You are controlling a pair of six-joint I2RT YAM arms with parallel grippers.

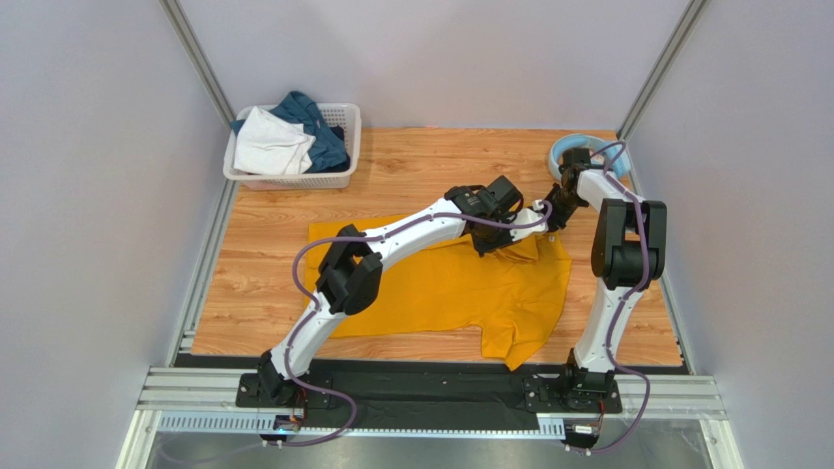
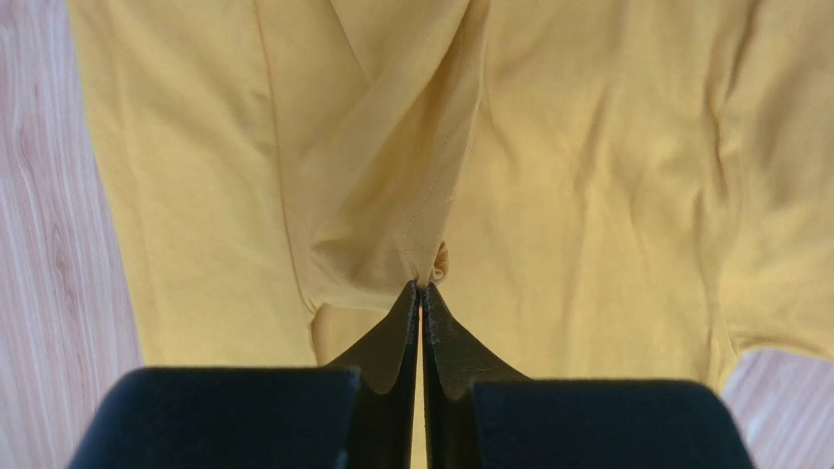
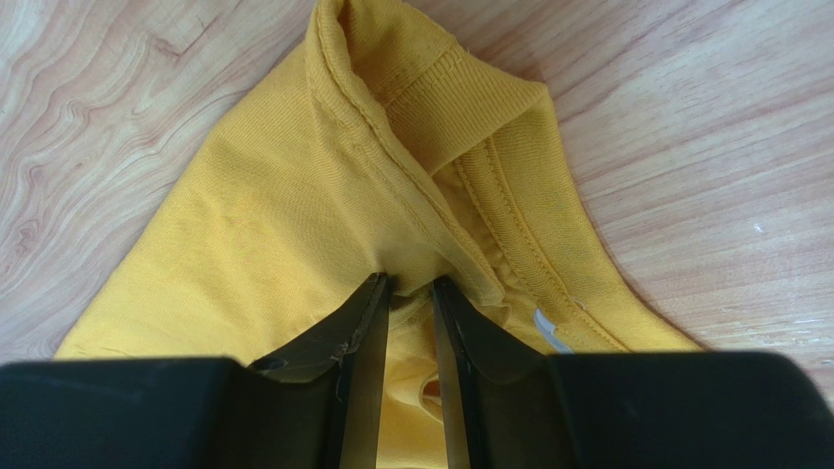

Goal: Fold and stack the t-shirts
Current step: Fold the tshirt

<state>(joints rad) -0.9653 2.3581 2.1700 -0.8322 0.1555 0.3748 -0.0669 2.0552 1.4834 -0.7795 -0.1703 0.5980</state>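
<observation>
A mustard-yellow t-shirt (image 1: pixel 460 288) lies spread on the wooden table. My left gripper (image 1: pixel 492 241) is shut on a pinch of its cloth near the upper right edge; in the left wrist view (image 2: pixel 423 285) the fingertips meet on a fold of the shirt (image 2: pixel 587 176). My right gripper (image 1: pixel 548 217) is part open at the shirt's collar region; the right wrist view (image 3: pixel 409 283) shows bunched cloth between the fingers beside the ribbed collar (image 3: pixel 489 166). A white shirt (image 1: pixel 269 145) and a dark teal-blue garment (image 1: pixel 318 132) lie in the basket.
A white lattice basket (image 1: pixel 338 176) stands at the table's back left. Light-blue headphones (image 1: pixel 566 151) sit at the back right behind the right arm. Bare wood (image 1: pixel 264 283) shows left of the shirt. Grey walls enclose the table.
</observation>
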